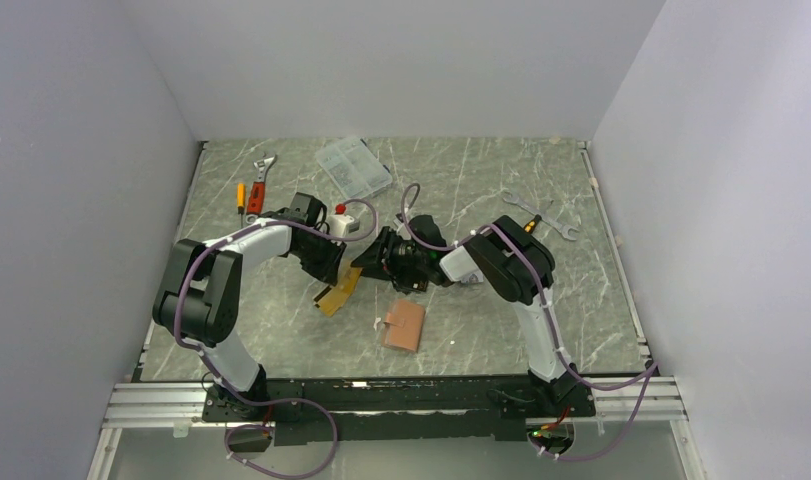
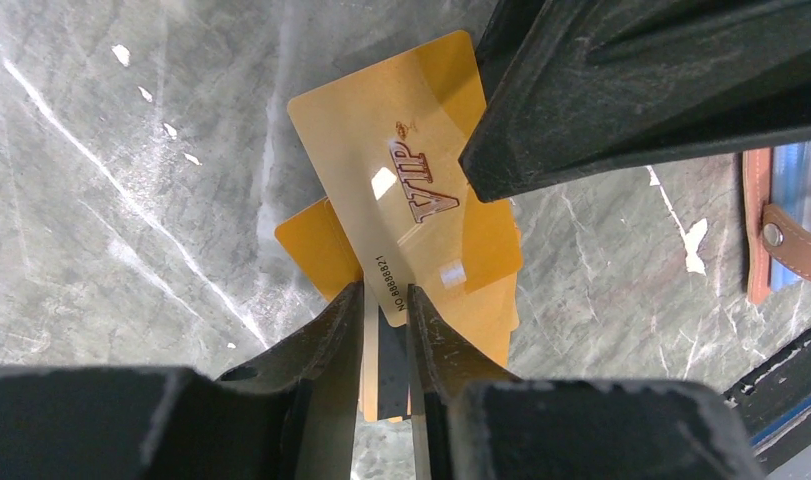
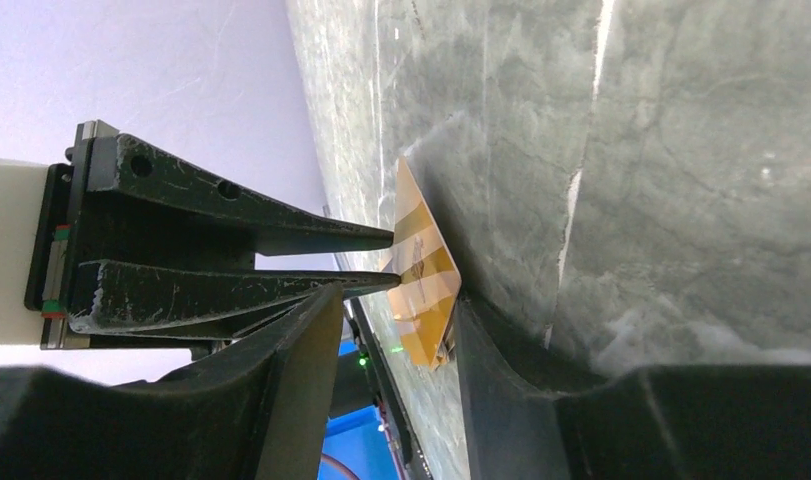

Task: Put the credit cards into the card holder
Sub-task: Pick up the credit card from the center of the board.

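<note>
**Pinching the gold cards, both claws in close**

Left gripper (image 2: 384,300) has its jaws narrowed onto the edge of the credit cards (image 2: 411,190), a fanned gold stack with "VIP" on top, lying at table centre. Right gripper (image 3: 396,262) reaches in from three o'clock, jaws partly apart astride the stack; whether it grips is hard to say. The card holder (image 1: 404,325) lies at five o'clock, apart, on the table (image 1: 481,330).

on the grey marbled tabletop (image 1: 481,330), a clear plastic compartment box (image 1: 352,167) lies at the far edge. left of it, an adjustable wrench (image 1: 264,165) and a screwdriver (image 1: 240,197); an open-end wrench and another screwdriver right.
</note>
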`<state>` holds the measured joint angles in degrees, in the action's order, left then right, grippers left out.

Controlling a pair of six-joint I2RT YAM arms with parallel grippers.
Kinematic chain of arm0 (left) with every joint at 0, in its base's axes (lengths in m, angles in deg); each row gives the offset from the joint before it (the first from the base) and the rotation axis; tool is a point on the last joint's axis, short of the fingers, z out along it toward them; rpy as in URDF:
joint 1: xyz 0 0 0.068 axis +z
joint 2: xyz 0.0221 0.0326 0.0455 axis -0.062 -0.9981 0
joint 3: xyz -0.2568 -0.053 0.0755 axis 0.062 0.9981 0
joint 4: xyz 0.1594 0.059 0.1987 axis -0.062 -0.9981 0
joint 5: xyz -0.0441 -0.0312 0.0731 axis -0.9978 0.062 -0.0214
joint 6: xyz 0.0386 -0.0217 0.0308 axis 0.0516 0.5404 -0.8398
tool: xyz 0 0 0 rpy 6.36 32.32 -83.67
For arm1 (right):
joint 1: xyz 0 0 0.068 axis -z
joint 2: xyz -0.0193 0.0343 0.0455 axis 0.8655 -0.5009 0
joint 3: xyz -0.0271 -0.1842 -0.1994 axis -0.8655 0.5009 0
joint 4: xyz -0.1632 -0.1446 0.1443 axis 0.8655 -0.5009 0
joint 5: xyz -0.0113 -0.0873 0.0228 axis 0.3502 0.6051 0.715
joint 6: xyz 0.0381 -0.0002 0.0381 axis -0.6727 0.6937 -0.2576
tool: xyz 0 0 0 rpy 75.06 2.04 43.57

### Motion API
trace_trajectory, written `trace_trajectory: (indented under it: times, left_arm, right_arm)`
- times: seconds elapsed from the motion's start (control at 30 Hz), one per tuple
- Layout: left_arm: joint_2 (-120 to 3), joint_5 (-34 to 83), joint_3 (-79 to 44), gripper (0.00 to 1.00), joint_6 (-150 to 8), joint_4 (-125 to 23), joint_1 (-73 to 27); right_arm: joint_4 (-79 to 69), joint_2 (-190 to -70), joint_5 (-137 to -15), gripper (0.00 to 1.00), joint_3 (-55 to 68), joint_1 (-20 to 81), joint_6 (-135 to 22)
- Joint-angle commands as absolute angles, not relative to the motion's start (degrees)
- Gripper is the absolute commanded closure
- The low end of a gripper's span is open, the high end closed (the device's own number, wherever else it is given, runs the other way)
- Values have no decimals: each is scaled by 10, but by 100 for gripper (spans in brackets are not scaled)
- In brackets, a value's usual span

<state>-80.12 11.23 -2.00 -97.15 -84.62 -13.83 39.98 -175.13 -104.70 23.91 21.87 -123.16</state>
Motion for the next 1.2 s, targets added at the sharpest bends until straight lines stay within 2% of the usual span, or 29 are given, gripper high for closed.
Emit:
trace_trajectory:
  times: [0.0,0.23,0.3,0.4,0.47,0.77,0.8,0.83,0.87,0.9,1.17]
  left_arm:
    - [-811,103,-18,75,-980,-859,-144]
    - [-809,95,-17,76,-986,-857,-144]
    - [-808,92,-17,75,-988,-858,-144]
    - [-809,81,-24,68,-987,-871,-140]
    - [-801,71,-29,61,-985,-880,-133]
    - [-761,-17,-87,48,-988,-937,-58]
    - [-756,-37,-95,37,-989,-945,-46]
    - [-751,-56,-104,33,-987,-950,-35]
    - [-746,-79,-112,8,-988,-956,-23]
    - [-741,-98,-119,2,-987,-960,-13]
    - [-656,-220,-117,1,-947,-920,33]
  right_arm:
    - [410,-1766,-1035,55,232,213,-1238]
    - [405,-1772,-1031,69,217,205,-1235]
    - [408,-1770,-1029,76,218,205,-1235]
    - [414,-1758,-1022,87,225,208,-1231]
    - [407,-1749,-1017,99,226,209,-1224]
    - [450,-1739,-1026,100,233,212,-1237]
    - [451,-1733,-1027,100,234,213,-1235]
    - [455,-1725,-1029,100,238,215,-1231]
    - [456,-1718,-1031,100,238,216,-1226]
    - [450,-1707,-1033,100,238,217,-1215]
    - [391,-1608,-1048,100,235,220,-1136]
